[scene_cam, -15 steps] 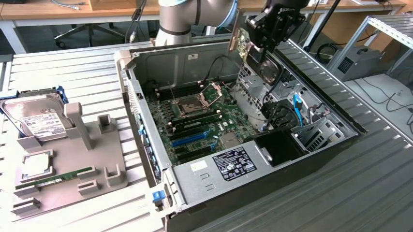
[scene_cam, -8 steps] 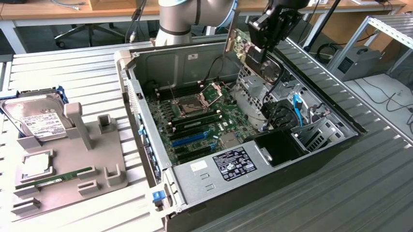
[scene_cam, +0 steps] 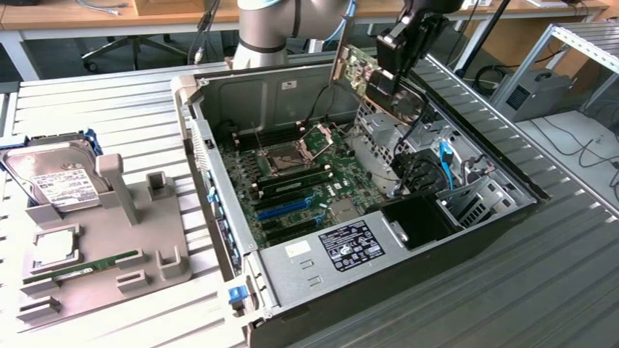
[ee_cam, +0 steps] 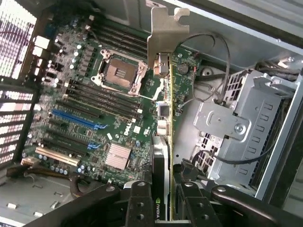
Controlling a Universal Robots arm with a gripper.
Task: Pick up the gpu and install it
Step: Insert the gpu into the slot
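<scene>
Because the gripper (ee_cam: 163, 210) pinches the gpu (ee_cam: 164, 113) by one end only, the card could pivot in its grasp, and its silver bracket (ee_cam: 163, 33) could snag the grey cable (ee_cam: 226, 71) or drive cage (ee_cam: 236, 123) just beside it; it hangs above the motherboard (scene_cam: 290, 170) at the far end of the open case (scene_cam: 300, 272), toward the exterior view's right, thin, green on one face, black on the other

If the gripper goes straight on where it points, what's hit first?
The gripper holds the gpu, bracket end leading; that would probably meet the motherboard edge beside the silver drive cage. Depth is unclear.
</scene>
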